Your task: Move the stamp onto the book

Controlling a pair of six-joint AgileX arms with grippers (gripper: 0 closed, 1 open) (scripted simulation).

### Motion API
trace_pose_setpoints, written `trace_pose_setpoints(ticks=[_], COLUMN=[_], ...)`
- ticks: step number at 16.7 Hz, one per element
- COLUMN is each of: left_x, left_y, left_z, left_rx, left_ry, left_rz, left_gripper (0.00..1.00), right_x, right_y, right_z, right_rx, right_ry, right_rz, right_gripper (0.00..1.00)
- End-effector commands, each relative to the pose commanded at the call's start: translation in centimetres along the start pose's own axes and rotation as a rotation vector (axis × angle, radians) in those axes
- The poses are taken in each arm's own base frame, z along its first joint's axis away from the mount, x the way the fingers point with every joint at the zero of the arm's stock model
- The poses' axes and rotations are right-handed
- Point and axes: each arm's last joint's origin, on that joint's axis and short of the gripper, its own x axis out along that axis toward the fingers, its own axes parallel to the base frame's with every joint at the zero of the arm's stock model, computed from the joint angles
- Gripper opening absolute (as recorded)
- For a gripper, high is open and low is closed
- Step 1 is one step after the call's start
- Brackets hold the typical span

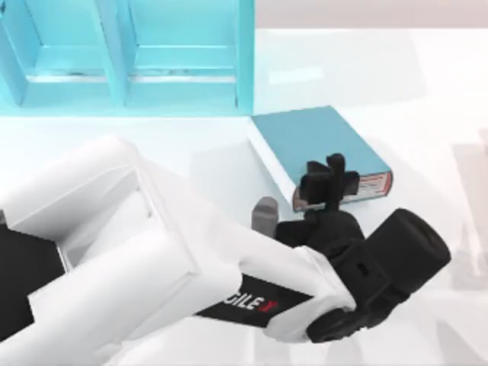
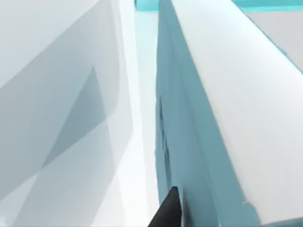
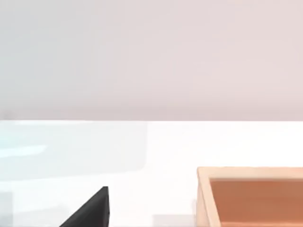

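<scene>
– Where is my left arm?
– It reaches in from the top view's lower left. The left jaws are black, at the near, red-trimmed end of the book. Whether they are holding something, I cannot tell.
– And the book?
– Whether it is held or rests on the white tabletop, I cannot tell. It is teal cover up, just right of the turquoise shelf.
– The stamp?
– I cannot tell where it is.
– My right arm?
– Its wrist view shows a dark tip of the right jaws, state unclear, near a tan box on the tabletop.
</scene>
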Motion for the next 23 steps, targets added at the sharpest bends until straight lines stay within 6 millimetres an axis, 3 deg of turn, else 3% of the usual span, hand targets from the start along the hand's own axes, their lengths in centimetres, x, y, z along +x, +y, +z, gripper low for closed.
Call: trace_pose_setpoints(ticks=[7, 18, 23], left_x=[0.0, -0.2, -2.9], left_y=[0.0, 0.3, 2.2], left_z=[0.0, 0.0, -0.6], left_rx=[0.000, 0.003, 0.003], left_ry=[0.000, 0.000, -0.007], left_rz=[0.000, 0.004, 0.032], left_gripper=[0.98, 1.00, 1.00], right_x=[0.0, 0.0, 0.0], right_y=[0.0, 0.0, 0.0], right_z=[0.0, 0.0, 0.0], right_rx=[0.000, 0.000, 0.000], right_ry=[0.000, 0.000, 0.000], right_rz=[0.000, 0.000, 0.000], right_gripper=[1.00, 1.00, 1.00])
